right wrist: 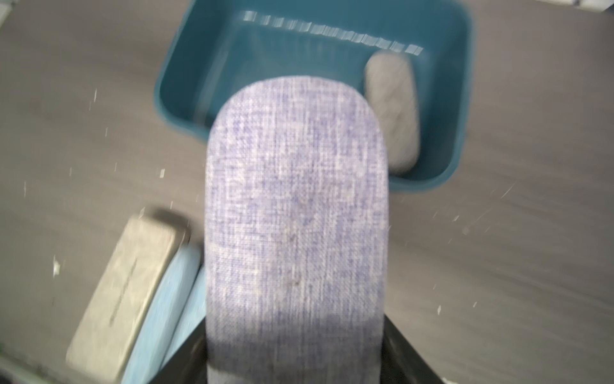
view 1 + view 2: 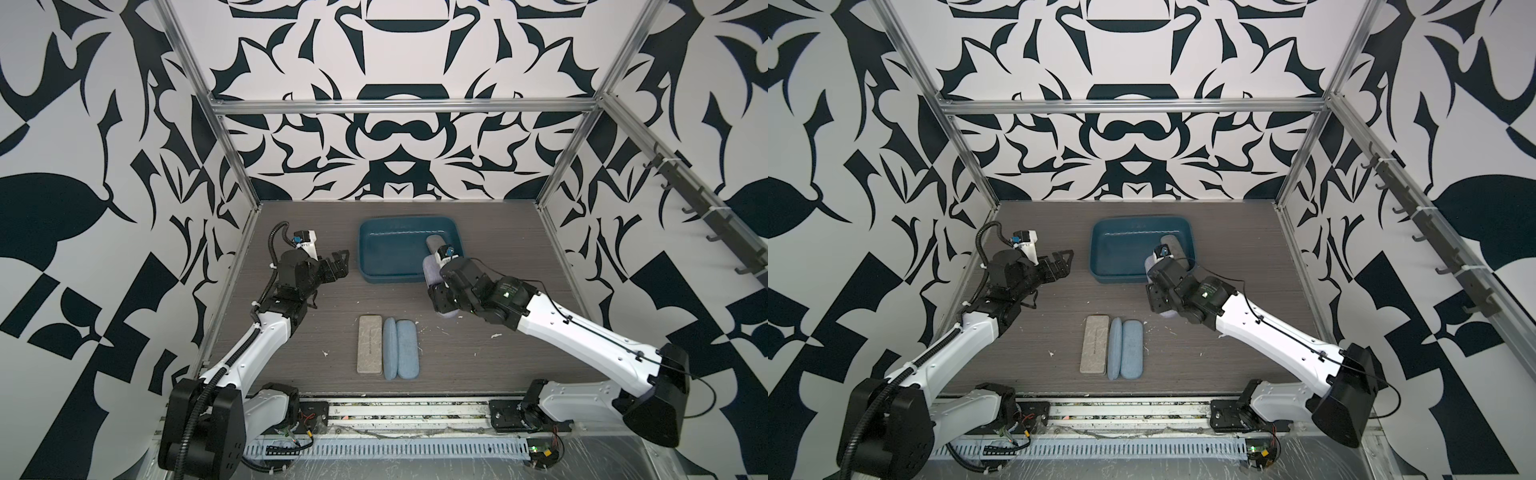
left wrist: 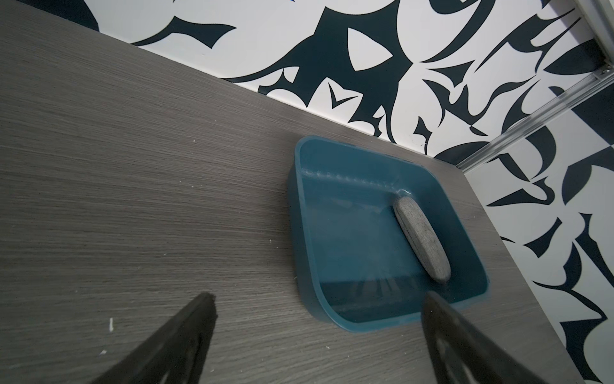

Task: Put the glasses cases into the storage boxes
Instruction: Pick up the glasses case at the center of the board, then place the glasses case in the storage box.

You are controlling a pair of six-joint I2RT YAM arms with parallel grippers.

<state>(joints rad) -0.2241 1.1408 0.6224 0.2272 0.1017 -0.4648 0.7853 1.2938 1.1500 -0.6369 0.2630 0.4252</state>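
Lilac case (image 1: 295,199) clamped in outstretched right gripper (image 1: 294,359) near tray (image 2: 390,278).

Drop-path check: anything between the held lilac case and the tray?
Nothing visible blocks it. The lilac case is at the near edge of the tray; a grey case lies along its right side, rest bare.

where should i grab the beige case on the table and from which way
Across its narrow width at mid-length, straight down from above: the beige case lies flat. Its long edge on the left arm's side is free; the other sits tight against a light blue case, so that finger probably has to wedge into the seam. The left claw is open.
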